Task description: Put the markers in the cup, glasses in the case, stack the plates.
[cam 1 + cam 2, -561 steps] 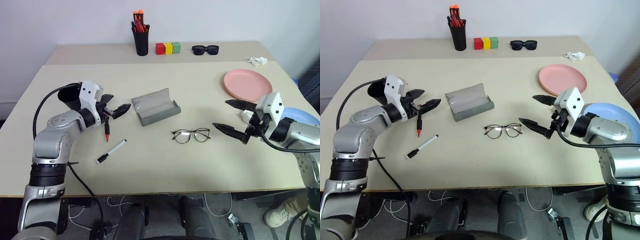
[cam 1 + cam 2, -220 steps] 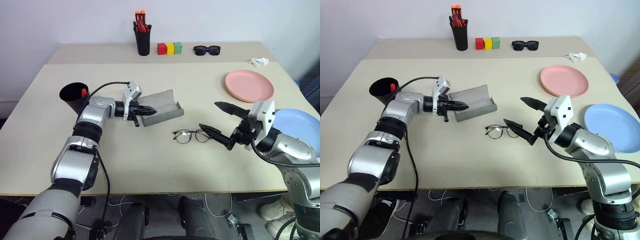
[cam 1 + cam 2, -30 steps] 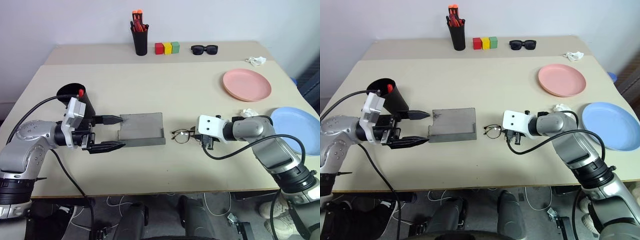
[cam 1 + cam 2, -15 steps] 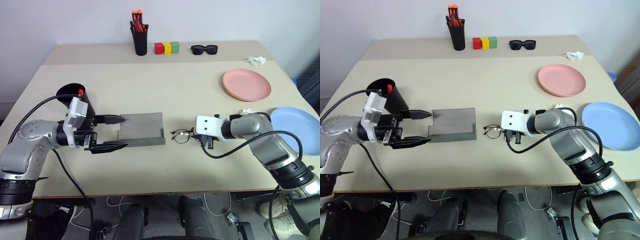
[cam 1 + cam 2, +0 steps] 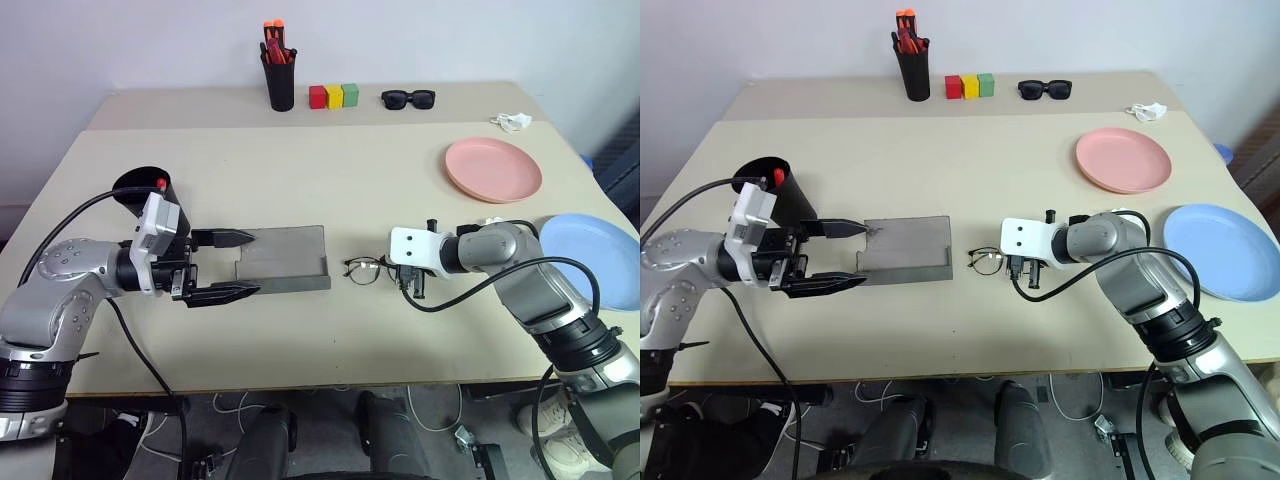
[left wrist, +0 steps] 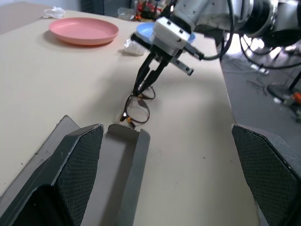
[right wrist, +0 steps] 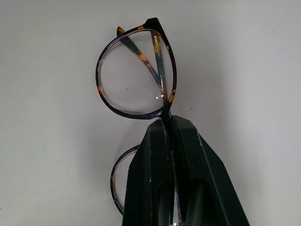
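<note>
The glasses point(image 5: 369, 270) are lying on the worktop point(image 5: 330, 180) just right of centre in the left eye view, and the right claw point(image 7: 170, 123) is pinching them at the bridge, its two black fingers point(image 7: 148, 174) pressed tight together around the thin frame. Just left of the glasses, apart from them, the grey case point(image 5: 283, 259) is lying open and flat, its raised lip along the near edge. The left claw point(image 5: 228, 266) is sitting at the case's left end with its fingers point(image 5: 222, 238) spread wide, one at the far corner and one at the near corner, gripping nothing; whether the tips are touching the case I cannot tell. Further left, behind that claw, the black cup point(image 5: 146, 194) is standing upright with a red marker point(image 5: 160, 184) poking up at its rim; the white marker cannot be made out. In the right part of the frame the pink plate point(image 5: 493, 170) is resting flat, and the blue plate point(image 5: 594, 259) is lying separately at the right edge, below and right of the pink one. Between them a small crumpled white scrap point(image 5: 490, 224) is lying. Along the top of the frame a tall black cup of orange pens point(image 5: 281, 70), three coloured blocks point(image 5: 334, 96), black sunglasses point(image 5: 409, 98) and another white scrap point(image 5: 511, 121) are sitting.
</note>
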### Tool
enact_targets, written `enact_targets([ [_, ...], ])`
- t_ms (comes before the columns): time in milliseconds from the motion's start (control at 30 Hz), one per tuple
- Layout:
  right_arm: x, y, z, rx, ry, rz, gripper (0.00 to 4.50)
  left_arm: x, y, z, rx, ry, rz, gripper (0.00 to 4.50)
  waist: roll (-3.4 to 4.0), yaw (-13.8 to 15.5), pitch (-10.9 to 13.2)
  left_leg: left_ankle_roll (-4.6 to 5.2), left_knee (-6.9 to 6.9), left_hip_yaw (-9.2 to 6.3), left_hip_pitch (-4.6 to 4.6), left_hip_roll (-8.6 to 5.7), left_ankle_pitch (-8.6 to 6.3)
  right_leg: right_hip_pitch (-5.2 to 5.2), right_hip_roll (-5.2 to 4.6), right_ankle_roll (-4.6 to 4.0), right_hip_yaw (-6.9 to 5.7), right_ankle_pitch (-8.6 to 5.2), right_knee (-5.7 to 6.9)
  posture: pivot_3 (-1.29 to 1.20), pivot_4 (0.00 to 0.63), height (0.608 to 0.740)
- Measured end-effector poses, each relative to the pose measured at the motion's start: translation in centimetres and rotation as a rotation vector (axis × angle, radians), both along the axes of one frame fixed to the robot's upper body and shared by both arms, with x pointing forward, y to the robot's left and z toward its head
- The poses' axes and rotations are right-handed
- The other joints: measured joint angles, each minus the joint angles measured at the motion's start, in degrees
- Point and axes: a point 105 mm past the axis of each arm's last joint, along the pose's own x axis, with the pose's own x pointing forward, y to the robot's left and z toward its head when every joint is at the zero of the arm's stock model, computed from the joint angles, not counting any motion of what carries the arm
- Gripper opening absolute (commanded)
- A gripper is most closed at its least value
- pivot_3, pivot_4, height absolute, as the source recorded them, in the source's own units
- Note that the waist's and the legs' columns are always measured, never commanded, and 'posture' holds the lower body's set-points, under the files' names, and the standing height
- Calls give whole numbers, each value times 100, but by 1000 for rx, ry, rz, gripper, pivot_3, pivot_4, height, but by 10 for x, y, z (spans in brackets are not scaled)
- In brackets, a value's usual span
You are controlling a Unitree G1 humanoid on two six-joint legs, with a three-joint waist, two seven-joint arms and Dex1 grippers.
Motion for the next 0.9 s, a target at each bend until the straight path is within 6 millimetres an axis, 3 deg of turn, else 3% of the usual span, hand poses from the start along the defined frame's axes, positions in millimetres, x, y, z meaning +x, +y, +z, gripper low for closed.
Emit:
enact_targets([
  [100, -1, 5, 12, 100, 20, -14, 60, -2, 8, 10, -3, -7, 44, 4500, 1, -10, 1, 0, -3, -1, -1, 1, 0, -3, 1, 0, 0, 0, 1, 0, 150, 740],
  [200, -4, 24, 45, 248, -3, 16, 60, -3, 23, 19, 3, -21, 102, 4500, 6, -27, 4, 0, -6, 2, -1, 3, 0, -9, 2, -1, 1, 0, 3, 0, 150, 740],
  [300, -8, 42, 78, 359, -55, 63, 60, -3, 37, 17, -1, -4, 156, 4500, 6, -13, 3, 0, -8, -1, -1, 3, 0, -10, 2, -2, 0, 0, 4, 0, 150, 740],
  [367, -12, 55, 87, 427, -51, 86, 60, -2, 47, 13, -8, 12, 194, 4500, 5, 2, 3, 0, -8, -1, -2, 3, 0, -10, 2, -2, -1, 0, 3, 0, 150, 740],
  [567, -14, 92, 97, 563, -50, 111, 60, -4, 77, 7, 21, 30, 296, 4500, 6, -13, 4, -1, -9, 1, -6, 3, 0, -20, 1, -4, -1, 0, 6, 0, 150, 740],
  [733, -13, 130, 94, 629, -57, 134, 60, -6, 76, 6, 27, 30, 285, 4500, 6, -21, 3, -5, -12, 1, -7, 3, 2, -26, 2, -7, -1, 3, 10, 0, 150, 740],
  [900, -12, 151, 80, 636, -51, 145, 60, -7, 76, 5, 29, 31, 283, 4500, 6, -22, 4, -6, -15, 1, -8, 2, 3, -31, 2, -7, -1, 3, 12, 0, 150, 740],
])
